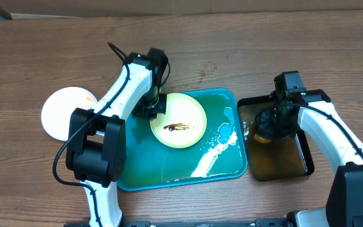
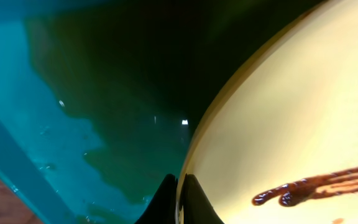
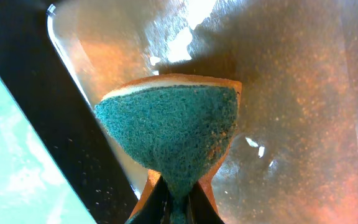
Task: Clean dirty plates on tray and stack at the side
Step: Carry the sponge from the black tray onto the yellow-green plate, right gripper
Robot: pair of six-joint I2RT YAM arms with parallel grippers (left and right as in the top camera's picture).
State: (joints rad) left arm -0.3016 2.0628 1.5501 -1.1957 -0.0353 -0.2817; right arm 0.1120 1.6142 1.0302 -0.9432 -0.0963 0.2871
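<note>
- The pale green plate [image 1: 180,112] is located inside the tray [image 1: 144,165], towards its rear half, lying flat on the wet floor.
- A dark brown smear [image 2: 316,186] is carried at the middle of this plate as a short streak (elongated, with rounded ends in the left wrist view). The remaining surface is seen as plain and pale, with a thin darker line along the rim.
- The left tool [image 2: 180,198] is closed narrowly on the left rim of the pale green plate. One finger is placed above the rim and one below it.
- The tray is seen as teal-green, rectangular, with rounded corners and a raised rim. White suds [image 1: 210,157] are spread in streaks across its right front part.
- A white plate [image 1: 65,113] is placed on the tabletop [image 1: 43,50] left of the tray, just beside the left arm and apart from the tray. A small orange mark is visible near its right edge. Whether a second plate lies beneath it cannot be told.
- The right tool [image 3: 176,202] is clamped on a sponge [image 3: 169,134] (teal scouring face, orange body), which is pinched at its lower end.
- The sponge is held over the black tray [image 1: 279,162], which stands just right of the teal tray and is filled with brownish liquid.
</note>
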